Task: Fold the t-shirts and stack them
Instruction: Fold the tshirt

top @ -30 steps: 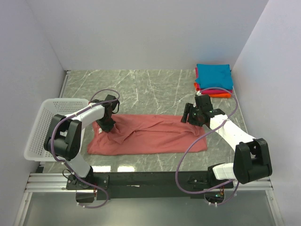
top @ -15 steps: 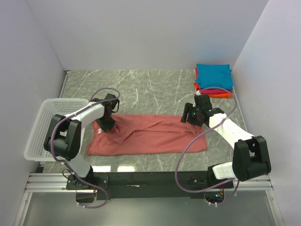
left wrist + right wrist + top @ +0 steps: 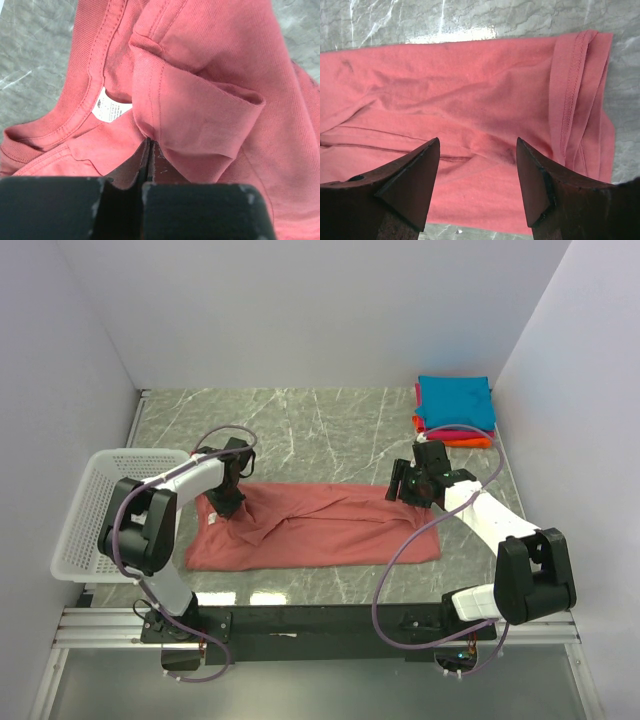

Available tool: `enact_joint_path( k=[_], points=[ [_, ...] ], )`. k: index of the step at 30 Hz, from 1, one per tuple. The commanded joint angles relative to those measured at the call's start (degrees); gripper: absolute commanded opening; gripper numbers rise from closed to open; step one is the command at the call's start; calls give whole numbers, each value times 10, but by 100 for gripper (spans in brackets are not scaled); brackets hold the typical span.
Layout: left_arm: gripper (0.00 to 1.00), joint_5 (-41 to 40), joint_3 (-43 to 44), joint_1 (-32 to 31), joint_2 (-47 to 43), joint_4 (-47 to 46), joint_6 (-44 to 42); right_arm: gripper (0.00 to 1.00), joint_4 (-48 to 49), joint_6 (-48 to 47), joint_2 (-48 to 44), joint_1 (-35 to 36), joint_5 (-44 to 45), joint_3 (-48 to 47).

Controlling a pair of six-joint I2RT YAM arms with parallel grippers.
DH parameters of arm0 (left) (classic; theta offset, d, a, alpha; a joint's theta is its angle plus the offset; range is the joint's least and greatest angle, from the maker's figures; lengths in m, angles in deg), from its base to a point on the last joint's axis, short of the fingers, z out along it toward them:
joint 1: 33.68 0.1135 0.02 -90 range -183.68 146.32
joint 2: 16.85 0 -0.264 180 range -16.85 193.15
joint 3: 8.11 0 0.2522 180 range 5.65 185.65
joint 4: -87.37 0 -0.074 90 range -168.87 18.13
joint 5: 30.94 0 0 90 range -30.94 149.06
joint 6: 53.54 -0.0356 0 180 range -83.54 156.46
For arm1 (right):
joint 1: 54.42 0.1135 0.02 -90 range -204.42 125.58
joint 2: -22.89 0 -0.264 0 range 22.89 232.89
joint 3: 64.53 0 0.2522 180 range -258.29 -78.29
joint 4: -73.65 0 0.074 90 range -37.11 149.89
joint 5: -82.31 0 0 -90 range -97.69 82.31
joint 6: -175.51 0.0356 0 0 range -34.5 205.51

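Note:
A salmon t-shirt (image 3: pixel 320 530) lies lengthwise across the table, folded into a long band. My left gripper (image 3: pixel 223 506) is at the shirt's left end, near the collar. In the left wrist view its jaws (image 3: pixel 149 142) are shut, pinching a fold of the sleeve (image 3: pixel 200 110) beside the white neck label (image 3: pixel 107 107). My right gripper (image 3: pixel 405 490) hovers over the shirt's right end. In the right wrist view it stands open (image 3: pixel 477 150) above the cloth (image 3: pixel 470 90), close to the stitched hem (image 3: pixel 572 85), holding nothing. Folded teal, pink and orange t-shirts (image 3: pixel 455 408) are stacked at the back right.
A white mesh basket (image 3: pixel 100 510) stands at the table's left edge, just left of my left arm. White walls close in the table on the left, back and right. Grey marble tabletop (image 3: pixel 330 430) shows behind the shirt.
My left gripper has shifted slightly at the shirt's collar end, and the cloth there has not visibly changed. The right arm has not moved.

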Motion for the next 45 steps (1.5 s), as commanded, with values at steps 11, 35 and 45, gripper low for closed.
enact_joint_path(
  k=[11,35,45],
  points=[
    [1,-33,-12,-3,-103,83,77,68,1,-8,-36,3,-6,-8],
    [1,-27,-29,-82,-150,260,243,68,1,-33,-37,3,2,15],
    [81,-13,-38,-86,-178,237,200,69,-25,0,-24,1,75,4]
  ],
)
